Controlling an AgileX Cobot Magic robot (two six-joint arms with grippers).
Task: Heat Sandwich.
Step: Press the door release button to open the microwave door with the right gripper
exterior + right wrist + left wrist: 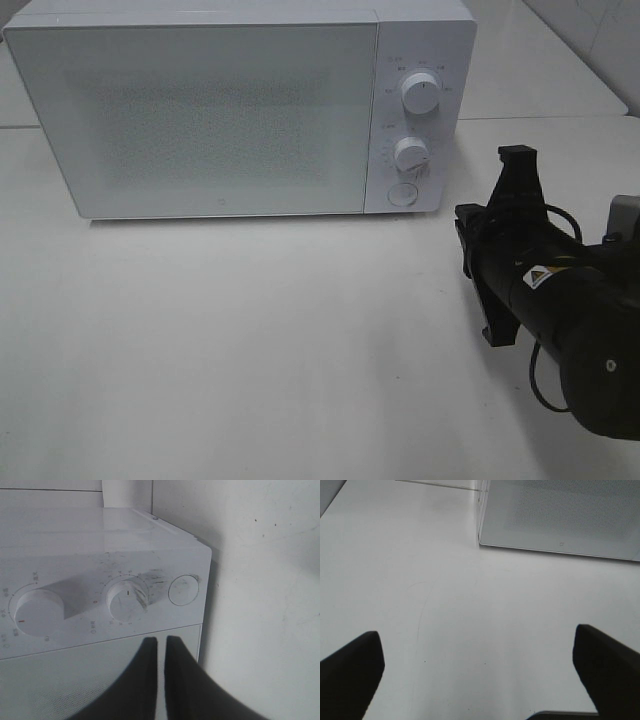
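The right gripper [161, 641], fingers nearly touching, faces the microwave's [240, 110] control panel [80, 580]; the left gripper [480, 680] spreads wide before its closed door [560, 515].

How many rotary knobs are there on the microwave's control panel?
2. The upper knob sits near the top of the microwave panel; the lower knob is directly below it, above a flat round button. None seems hidden.

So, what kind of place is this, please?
Probably a robot test bench rather than a home kitchen: a white microwave stands on a plain white table, and a black robot arm reaches in beside it.
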